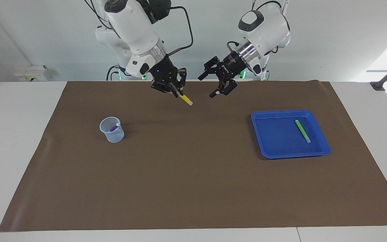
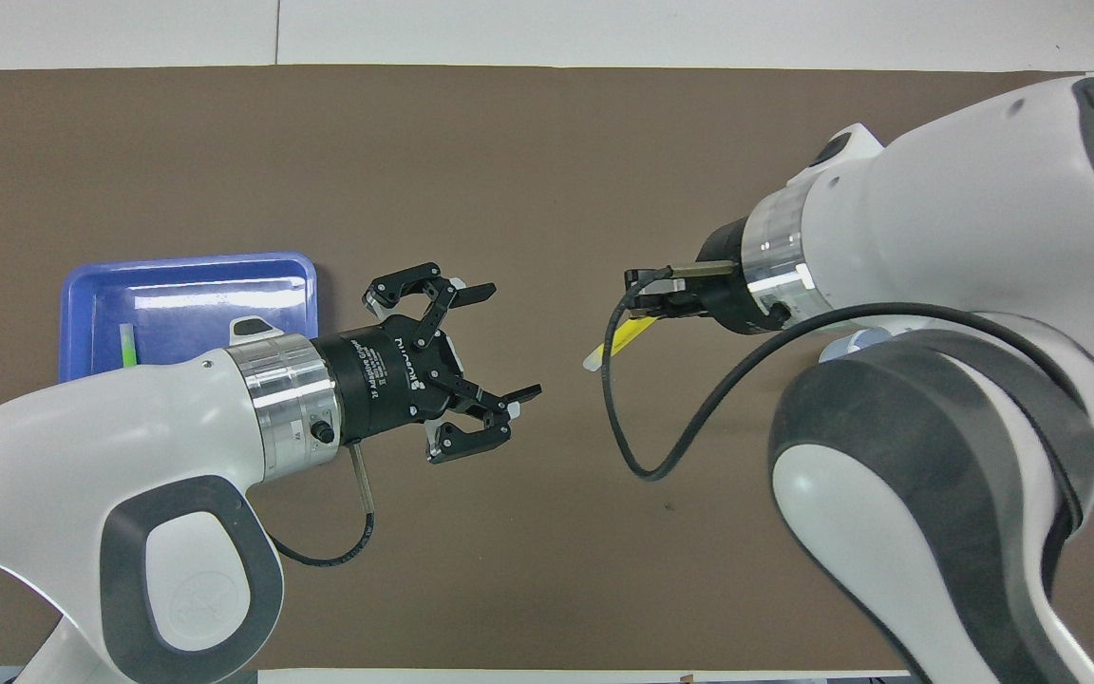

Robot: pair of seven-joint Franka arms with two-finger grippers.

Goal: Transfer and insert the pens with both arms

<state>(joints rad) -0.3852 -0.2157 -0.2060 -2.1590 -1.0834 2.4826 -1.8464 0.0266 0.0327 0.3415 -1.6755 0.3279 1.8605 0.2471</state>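
A: Right gripper (image 1: 176, 92)?
B: Raised over the brown mat (image 1: 193, 188) near the middle of the table, jaws clamped on the yellow pen (image 1: 184, 98). Pen tilted, pale cap end pointing down and toward the left gripper.

A: And the left gripper (image 1: 219, 88)?
B: Also up over the mat, just beside the right one with a small gap between them. Jaws wide apart, nothing held, fingertips aimed at the yellow pen's free end but not touching it. In the overhead view, left gripper (image 2: 495, 342) and yellow pen (image 2: 615, 342) clearly apart.

A: Other pens?
B: Purple pen (image 1: 114, 127) leaning inside the pale translucent cup (image 1: 112, 133), standing on the mat toward the right arm's end of the table. Green pen (image 1: 302, 130) lying flat in the blue tray (image 1: 267, 148), toward the left arm's end, pale cap at the end farther from the robots. Green pen (image 2: 128, 345) partly hidden by the left arm from above.

A: Cup and tray?
B: Well apart, both grippers above the stretch of mat between them and nearer the robots.
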